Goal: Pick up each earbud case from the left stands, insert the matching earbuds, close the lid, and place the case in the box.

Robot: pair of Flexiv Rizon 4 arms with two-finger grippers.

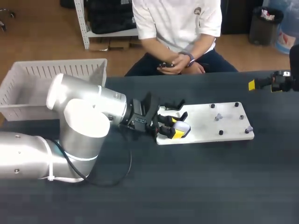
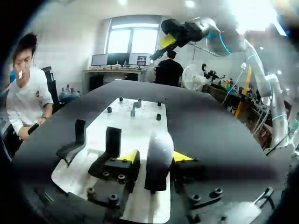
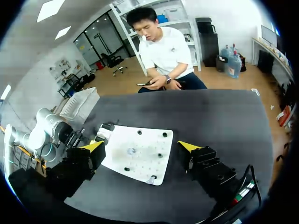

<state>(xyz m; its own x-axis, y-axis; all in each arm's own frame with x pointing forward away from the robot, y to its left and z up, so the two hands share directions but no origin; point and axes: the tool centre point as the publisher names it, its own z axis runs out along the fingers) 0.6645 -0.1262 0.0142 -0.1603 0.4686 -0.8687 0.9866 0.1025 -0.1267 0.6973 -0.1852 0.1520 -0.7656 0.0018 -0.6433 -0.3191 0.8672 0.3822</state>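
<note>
Earbud case (image 2: 159, 150) stands inside the spread left end effector (image 2: 156, 157). Right end effector (image 3: 141, 146) gapes wide, holding nothing.

Left arm (image 1: 79, 126): silver-grey cylindrical links, white round joint caps, small screws, white cable tie, thin black cable looping off the wrist. Left gripper (image 1: 178, 127): black body, bolt heads, yellow fingertips. Right arm (image 2: 233, 44): silver-white, blue joint rings. Right gripper (image 3: 140, 148): black blocky fingers, yellow tips.
</note>
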